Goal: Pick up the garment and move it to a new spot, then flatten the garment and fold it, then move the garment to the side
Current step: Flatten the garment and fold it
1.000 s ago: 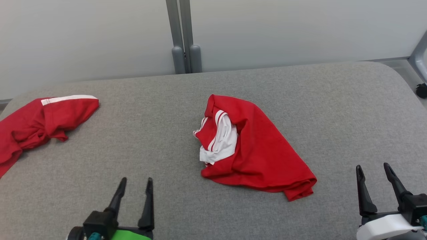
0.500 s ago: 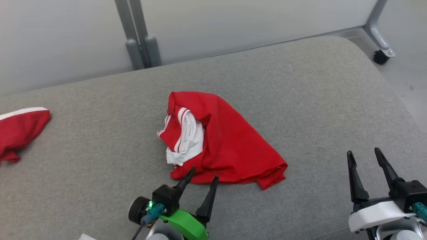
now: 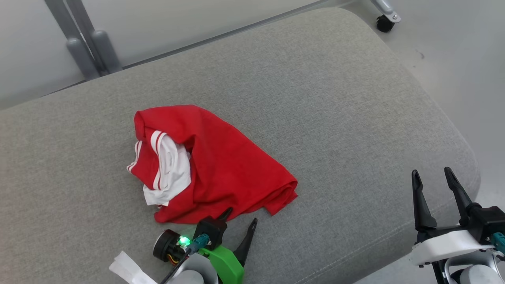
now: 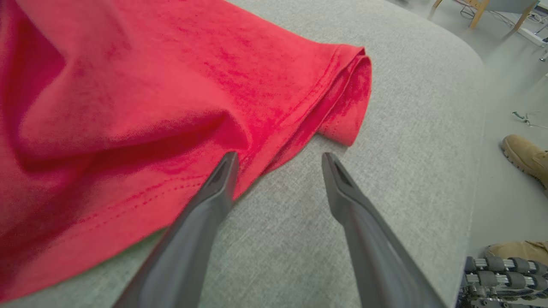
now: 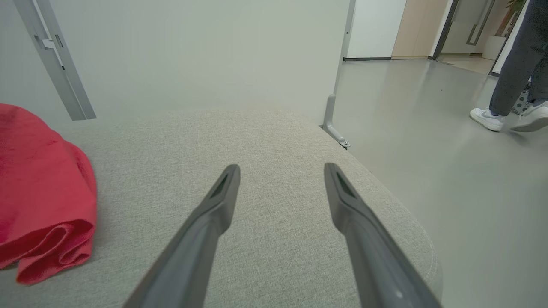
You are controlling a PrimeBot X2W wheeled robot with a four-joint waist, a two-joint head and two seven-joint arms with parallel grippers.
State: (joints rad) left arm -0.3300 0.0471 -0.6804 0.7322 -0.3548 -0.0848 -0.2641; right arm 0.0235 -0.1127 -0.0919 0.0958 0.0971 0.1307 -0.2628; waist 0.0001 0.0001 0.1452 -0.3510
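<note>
Down at the near edge of the garment, the left claw (image 3: 241, 216) is spread wide with nothing between its fingers. In the left wrist view, the left claw (image 4: 279, 156) has one fingertip (image 4: 226, 164) over the red hem and the other above bare grey fabric just beside it. Whether the tip touches the cloth cannot be told. A small green light (image 3: 182, 240) glows on that wrist, above a bright green cover (image 3: 224, 263). The garment (image 3: 221, 169) is a red shirt with white, red-striped trim. It lies crumpled and partly doubled over on the grey padded table (image 3: 335, 118), left of centre in the head view. Its white part is turned up on the left side and a bunched corner (image 3: 284, 197) points to the right. Well apart from it, the right claw (image 3: 431, 171) hangs near the table's rounded right edge, likewise spread and empty. In the right wrist view the right claw (image 5: 281, 167) points across bare table, with the rolled red edge of the garment (image 5: 38, 192) off to the left. Beyond the table stand grey metal posts (image 3: 90, 51) against a pale partition and a caster wheel (image 3: 383, 23) on the floor. A person's white shoe (image 5: 486, 119) shows on the floor far off, and a tan boot (image 4: 524, 156) shows beside the table in the left wrist view.
</note>
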